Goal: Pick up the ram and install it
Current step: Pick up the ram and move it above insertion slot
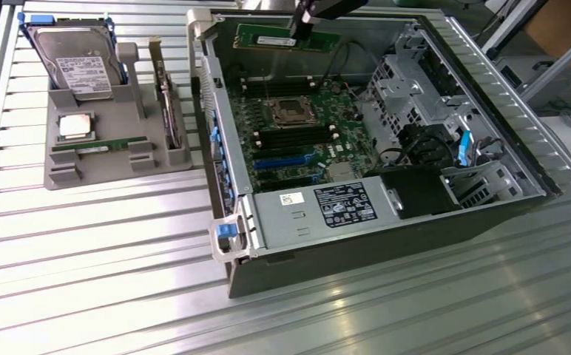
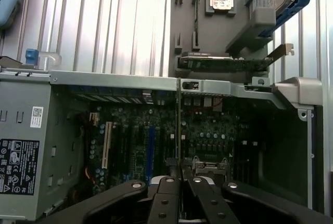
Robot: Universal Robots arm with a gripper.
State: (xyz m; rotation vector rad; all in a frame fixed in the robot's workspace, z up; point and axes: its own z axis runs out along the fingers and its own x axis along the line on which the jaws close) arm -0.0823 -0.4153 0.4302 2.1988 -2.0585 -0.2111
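Ribbed metal bench (image 1: 117, 244) with an open computer case (image 1: 365, 255). Your pincer (image 1: 302, 31) is closed narrow on the ram (image 1: 271, 37), gripped between its tips, long axis crosswise to the squeeze, with the motherboard (image 1: 296, 140) well below

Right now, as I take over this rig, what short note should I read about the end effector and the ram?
End effector: shut on the ram.
Ram: held in the air over the open computer case, above the motherboard.
Done: ram picked up.
Left: it is not yet seated in any slot.
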